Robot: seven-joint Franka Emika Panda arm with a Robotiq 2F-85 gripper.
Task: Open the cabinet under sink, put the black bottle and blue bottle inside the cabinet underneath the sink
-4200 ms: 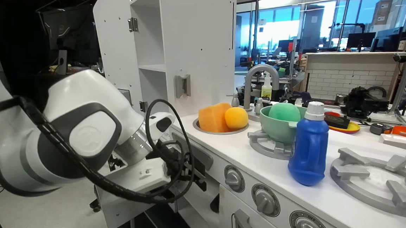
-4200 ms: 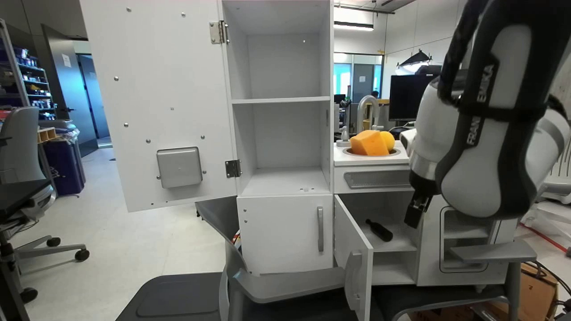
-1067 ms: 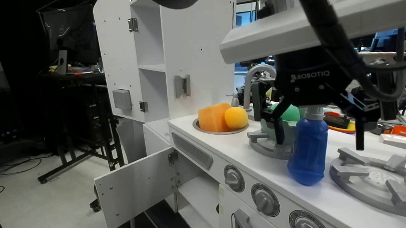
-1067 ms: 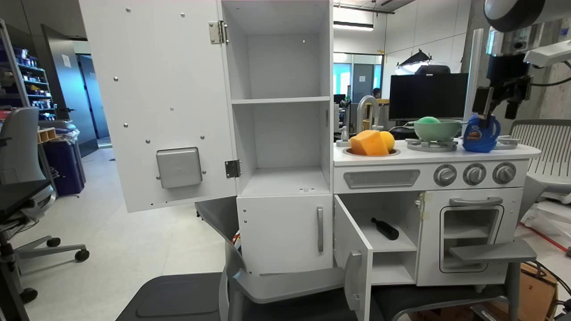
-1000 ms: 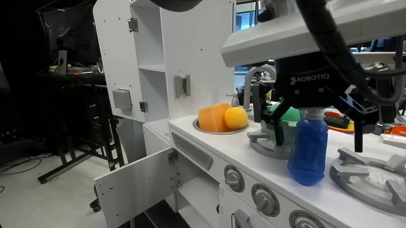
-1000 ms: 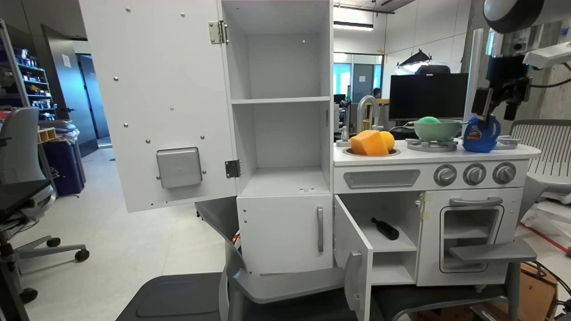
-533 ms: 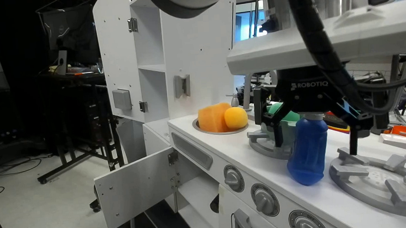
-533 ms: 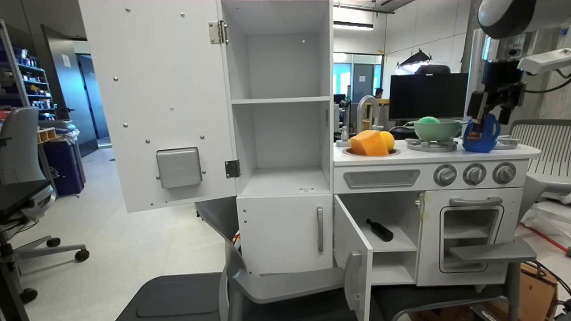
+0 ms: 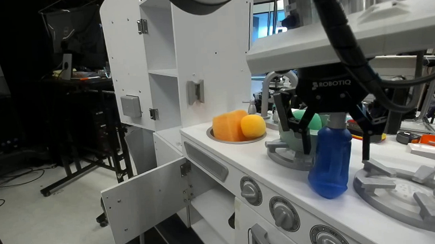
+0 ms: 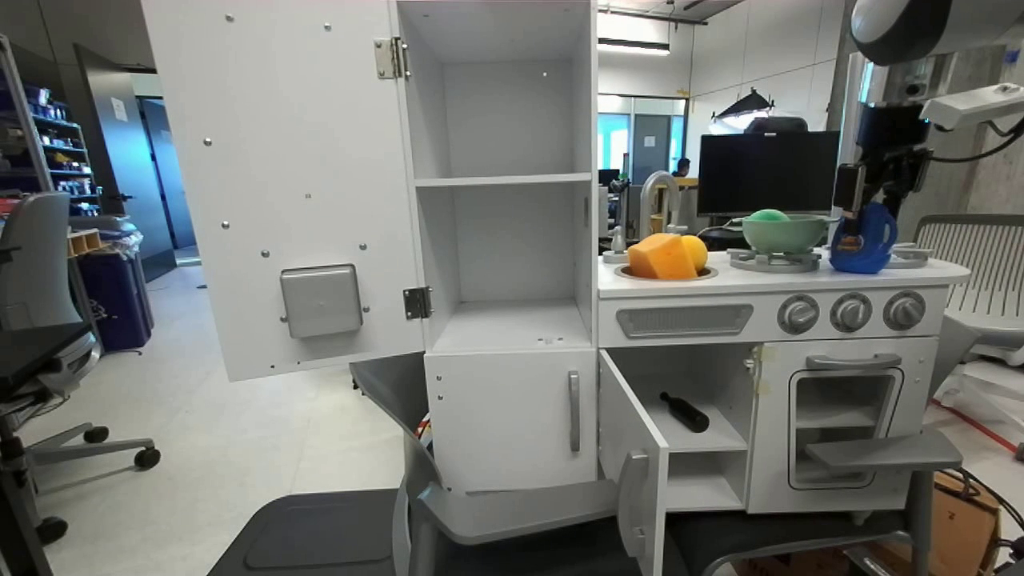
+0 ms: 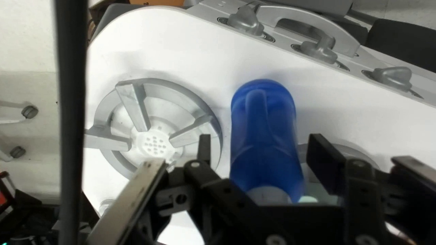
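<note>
1. One toy kitchen (image 10: 766,316), smooth white panelling: its under-sink cabinet (image 10: 732,384) stands open in both exterior views, door (image 10: 628,436) swung outward. Opening step judged complete.
2. Claw (image 9: 336,155): changed. Its fingers (image 11: 323,163) stand closer together than half a second ago, part-way narrowed astride the blue bottle (image 9: 330,164), with no contact visible. Judged meaning: the second bottle's grasp is beginning. Fingers slim, black, flat-faced.
3. Blue bottle: upright on the counter (image 10: 800,278), between 1 and 2 o'clock from the cabinet in an exterior view; a grey, pronged stove ring (image 11: 156,141) sits at its 9 o'clock in the wrist view, apart from it. Glossy, plastic-looking, rounded, with a moulded handle.
4. Black bottle (image 10: 686,412): on its side on the cabinet's upper shelf (image 10: 724,438), neck towards 10 o'clock, shifted slightly within that half second. Slender, round; it may roll, though its placing is judged done.
5. Pale cap (image 9: 337,120): atop the blue bottle, squat, partly hidden by the claw.
</note>
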